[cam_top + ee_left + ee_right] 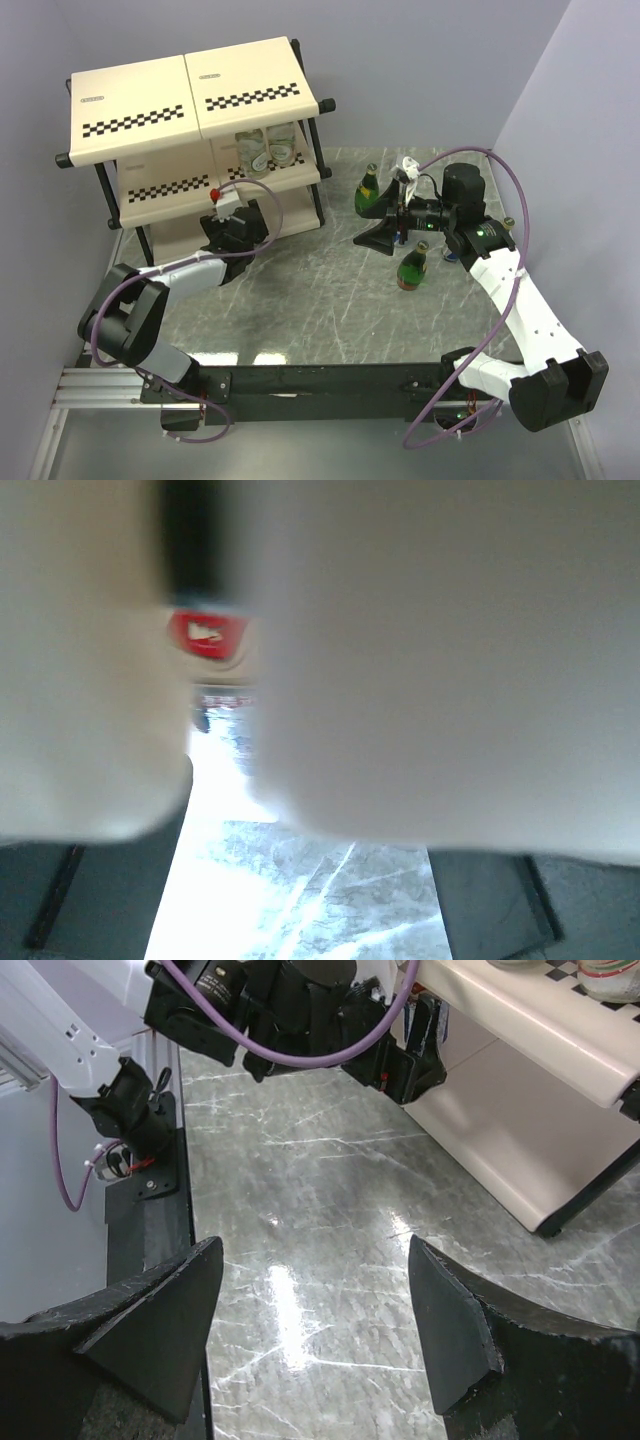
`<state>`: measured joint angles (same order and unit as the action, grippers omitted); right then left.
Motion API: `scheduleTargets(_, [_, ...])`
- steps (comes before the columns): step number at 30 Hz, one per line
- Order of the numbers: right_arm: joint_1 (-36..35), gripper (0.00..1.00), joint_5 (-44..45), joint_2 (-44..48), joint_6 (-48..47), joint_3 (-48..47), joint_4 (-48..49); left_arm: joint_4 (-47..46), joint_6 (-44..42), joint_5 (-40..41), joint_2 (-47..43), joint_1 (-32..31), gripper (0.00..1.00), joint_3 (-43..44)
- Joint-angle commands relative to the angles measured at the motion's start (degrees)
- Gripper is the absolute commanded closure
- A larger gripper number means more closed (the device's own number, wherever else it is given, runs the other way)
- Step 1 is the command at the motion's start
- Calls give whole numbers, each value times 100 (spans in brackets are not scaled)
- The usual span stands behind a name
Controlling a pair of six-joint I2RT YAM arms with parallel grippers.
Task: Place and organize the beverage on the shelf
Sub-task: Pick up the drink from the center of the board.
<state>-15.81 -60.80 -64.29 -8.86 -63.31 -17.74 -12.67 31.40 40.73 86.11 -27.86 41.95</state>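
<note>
Gray marble counter point(300, 300); my right fingers point(150, 1320) and left fingers point(560, 910) spread empty. Green bottles point(413, 268) look heavy, slick glass; I'd grip mid-body.

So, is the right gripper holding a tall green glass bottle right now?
No, the right gripper stands open, with only the grey marbled tabletop showing between its black fingers.

In the left wrist view, the shelf point(450, 660) is reduced to blurred cream masses filling most of the picture, and a red mark point(205, 635) between them cannot be identified. In the right wrist view, the shelf is cropped by the top and right edges, and only the bases of the clear bottles point(610, 975) on it are shown.
</note>
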Motion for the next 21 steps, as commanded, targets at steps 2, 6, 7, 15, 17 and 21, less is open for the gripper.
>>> scheduleTargets(2, [61,20,-108,171,-37,29,192,273,411,312,38,-1,0,173])
scheduleTargets(6, [61,19,-108,180,-28,29,200,107,473,357,-111,-36,1,-29])
scheduleTargets(7, [61,19,-117,171,-36,29,200,54,446,339,-216,-70,1,-125])
scheduleTargets(15, [61,20,-91,180,-54,29,192,-148,148,-12,-849,-185,1,-398])
scheduleTargets(17, [61,19,-99,171,-63,29,183,-140,104,-196,-946,-203,1,-460])
scheduleTargets(21, [70,19,-91,171,-63,29,183,-52,147,-495,-1227,-238,1,-600])
